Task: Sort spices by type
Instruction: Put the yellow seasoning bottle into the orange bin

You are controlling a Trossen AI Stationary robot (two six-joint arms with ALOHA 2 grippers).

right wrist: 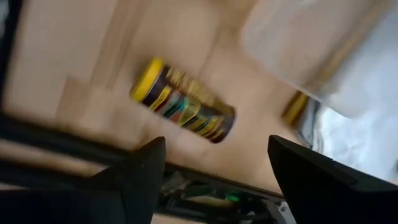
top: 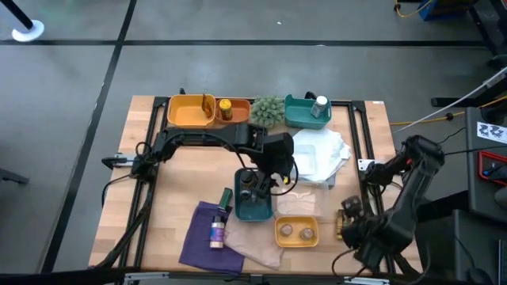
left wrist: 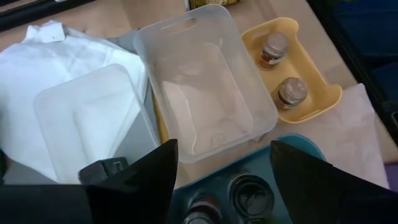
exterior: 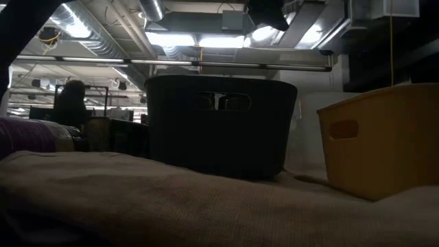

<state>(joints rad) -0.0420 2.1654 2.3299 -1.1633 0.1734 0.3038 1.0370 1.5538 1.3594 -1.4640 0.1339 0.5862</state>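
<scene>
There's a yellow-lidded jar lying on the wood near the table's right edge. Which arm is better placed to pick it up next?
Probably the right. The right gripper hangs open directly over the yellow-lidded jar, which lies on its side on bare wood. The left gripper is open above the teal tray mid-table, with a clear bin beyond it.

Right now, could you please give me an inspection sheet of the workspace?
Surface: wooden table inside a black frame.
Job's things: two jars in the small yellow tray; dark-lidded jars in the teal tray; one jar on the purple cloth; a yellow-lidded jar lying on its side on the wood.
Clutter: green spiky plant, clear bins, white cloth.
Grippers: left gripper over the teal tray, jaws open, empty; right gripper near the table's right edge, jaws open, empty.
Cables: yellow cable on the floor to the right.
Surroundings: grey floor; a person in the low view.
</scene>
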